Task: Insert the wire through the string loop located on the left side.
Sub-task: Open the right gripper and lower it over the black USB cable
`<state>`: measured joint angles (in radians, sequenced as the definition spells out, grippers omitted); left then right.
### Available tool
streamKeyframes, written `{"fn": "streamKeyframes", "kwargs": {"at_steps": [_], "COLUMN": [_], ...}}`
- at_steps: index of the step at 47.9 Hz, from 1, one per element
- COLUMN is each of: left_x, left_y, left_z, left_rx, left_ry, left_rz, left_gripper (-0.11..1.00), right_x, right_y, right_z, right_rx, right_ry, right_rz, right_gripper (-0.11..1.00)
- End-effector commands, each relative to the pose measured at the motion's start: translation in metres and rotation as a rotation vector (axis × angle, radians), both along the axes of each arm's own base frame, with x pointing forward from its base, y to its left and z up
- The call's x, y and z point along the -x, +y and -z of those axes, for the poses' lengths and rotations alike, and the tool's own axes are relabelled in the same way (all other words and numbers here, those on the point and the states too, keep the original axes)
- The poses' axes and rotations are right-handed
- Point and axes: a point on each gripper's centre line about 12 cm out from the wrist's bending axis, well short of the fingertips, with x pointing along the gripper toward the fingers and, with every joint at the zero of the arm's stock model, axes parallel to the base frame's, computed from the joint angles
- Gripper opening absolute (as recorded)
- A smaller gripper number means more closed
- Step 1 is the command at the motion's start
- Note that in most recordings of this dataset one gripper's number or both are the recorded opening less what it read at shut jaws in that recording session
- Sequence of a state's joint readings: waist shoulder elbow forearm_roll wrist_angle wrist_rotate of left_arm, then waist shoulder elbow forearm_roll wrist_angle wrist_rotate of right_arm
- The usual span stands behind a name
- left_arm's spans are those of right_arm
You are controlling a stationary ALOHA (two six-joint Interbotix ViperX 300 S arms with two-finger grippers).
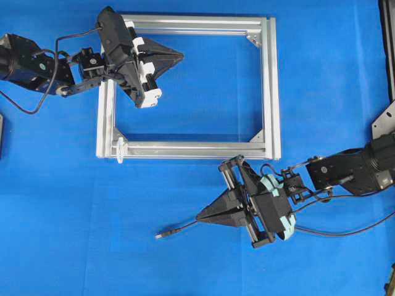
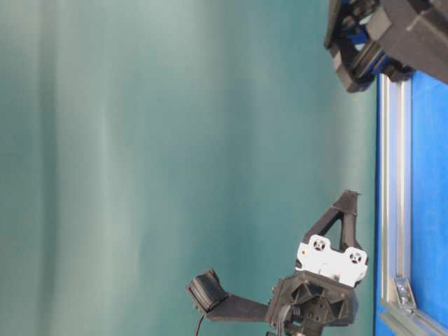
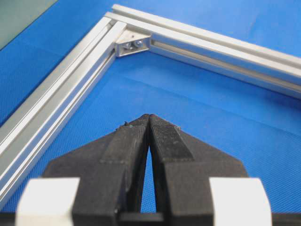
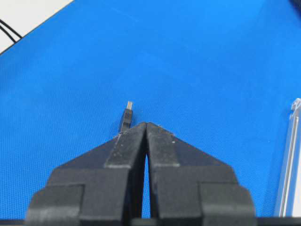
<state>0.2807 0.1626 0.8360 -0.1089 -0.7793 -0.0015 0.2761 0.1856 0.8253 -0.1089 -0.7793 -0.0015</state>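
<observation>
A blue table cover (image 1: 203,259) is spreading under everything I am working over, and on it a silver aluminium frame (image 1: 270,86) is lying flat, a rectangle with small triangular brackets in its corners. My left gripper (image 1: 179,56) is hanging over the frame's upper left part, its fingers pressed together with nothing between them, pointing across the open middle. My right gripper (image 1: 200,217) is hovering below the frame, near its lower right corner, jaws likewise pressed together and holding nothing. The wire (image 1: 345,233) is lying on the cover, running in from the right and passing beneath my right gripper; its plug (image 1: 163,234) is resting just beyond my closed tips. The string loop (image 1: 120,150) is sitting at the frame's lower left corner, well apart from the plug.
</observation>
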Motion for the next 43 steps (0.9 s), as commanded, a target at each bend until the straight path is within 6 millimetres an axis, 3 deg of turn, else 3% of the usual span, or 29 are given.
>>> {"fn": "streamKeyframes", "kwargs": {"at_steps": [1, 30, 36, 43], "left_x": [-0.0019, 0.002, 0.002, 0.002], "left_y": [-0.0059, -0.0076, -0.0076, -0.0077], "left_z": [-0.017, -0.0155, -0.0149, -0.0157], "left_rx": [-0.027, -0.025, -0.024, -0.026], "left_ry": [-0.035, -0.028, -0.026, -0.029], "left_rz": [0.032, 0.034, 0.034, 0.035], "left_gripper": [0.0, 0.0, 0.0, 0.0], "right_x": [-0.0014, -0.003, -0.003, -0.0012], "right_y": [0.0028, 0.0035, 0.0035, 0.0028], "right_z": [-0.0257, -0.0253, -0.0253, -0.0224], "right_rx": [-0.03, -0.033, -0.059, -0.07], "right_ry": [-0.066, -0.032, -0.022, -0.008], "right_rz": [-0.003, 0.002, 0.008, 0.012], "right_gripper": [0.01, 0.01, 0.23, 0.7]}}
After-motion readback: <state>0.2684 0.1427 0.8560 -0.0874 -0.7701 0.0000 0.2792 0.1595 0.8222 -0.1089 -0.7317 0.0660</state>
